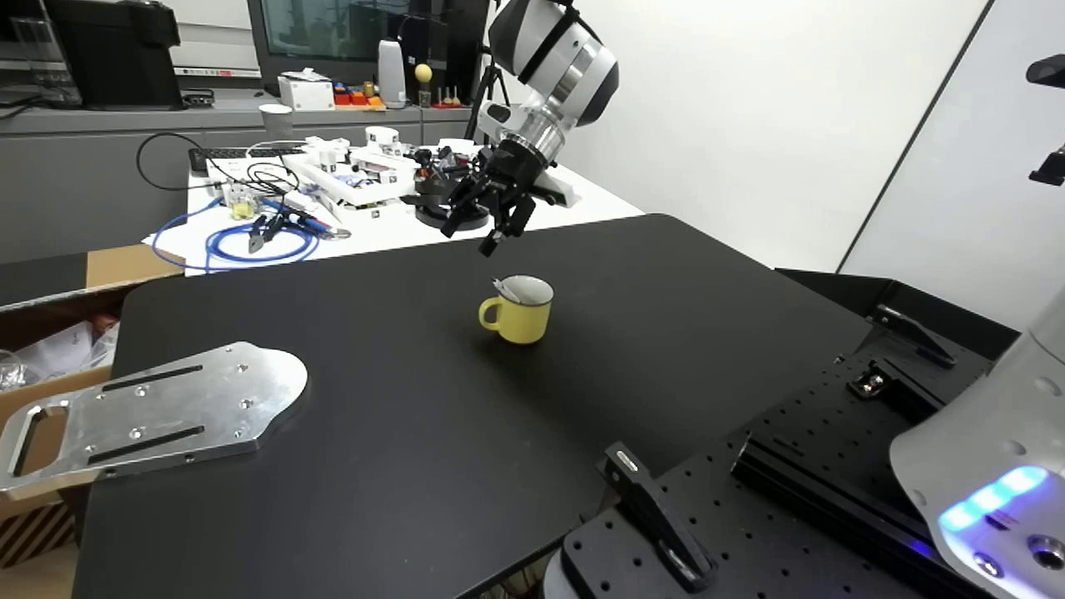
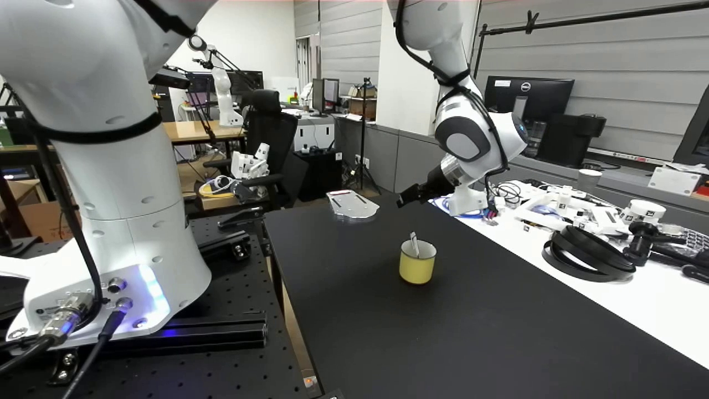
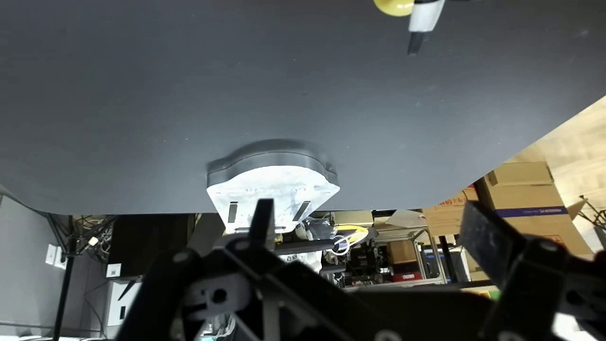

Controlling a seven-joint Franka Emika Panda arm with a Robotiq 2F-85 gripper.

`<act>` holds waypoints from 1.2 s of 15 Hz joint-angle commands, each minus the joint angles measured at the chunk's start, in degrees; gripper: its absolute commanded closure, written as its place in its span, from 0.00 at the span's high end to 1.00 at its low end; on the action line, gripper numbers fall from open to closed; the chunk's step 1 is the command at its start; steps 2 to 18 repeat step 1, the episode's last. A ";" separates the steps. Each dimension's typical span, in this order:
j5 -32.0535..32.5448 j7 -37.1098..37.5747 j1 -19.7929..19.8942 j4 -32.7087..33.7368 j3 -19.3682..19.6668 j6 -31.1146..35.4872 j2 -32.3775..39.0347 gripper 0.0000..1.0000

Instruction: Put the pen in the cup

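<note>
The pen point(image 2: 414, 244) leans inside the cup point(image 2: 416, 270), its slim pale shaft poking above the rim on the handle's side; the wrist view shows that end as smooth white, narrowing to a dark tip. The lower part is hidden by the cup's wall. The cup stands upright, yellow and shiny, stubby and round, with a thin dark rim, a whitish inside and a looped handle. Under the cup spreads the tabletop point(image 1: 374, 482), matte black with rounded corners. Higher than the cup and well apart from it hangs the hand point(image 1: 469, 239), its dark fingers point(image 3: 262, 222) set wide. Well to one side of the cup lies a metal plate point(image 1: 183, 401), silvery and flat, rounded at one end, cut with two long slots and small holes, jutting past the tabletop's edge over a cardboard box point(image 1: 50, 391). On another side of the cup, beyond the tabletop, a white table point(image 2: 626, 310) holds thick black loops point(image 2: 595, 250) and a coil of blue cable point(image 1: 262, 259).
</note>
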State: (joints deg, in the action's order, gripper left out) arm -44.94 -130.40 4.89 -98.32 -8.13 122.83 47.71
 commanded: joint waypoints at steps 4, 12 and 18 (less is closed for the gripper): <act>0.78 0.42 0.75 0.20 -0.68 0.20 0.22 1.00; 0.78 0.42 0.75 0.20 -0.68 0.20 0.22 1.00; 0.78 0.42 0.75 0.20 -0.68 0.20 0.22 1.00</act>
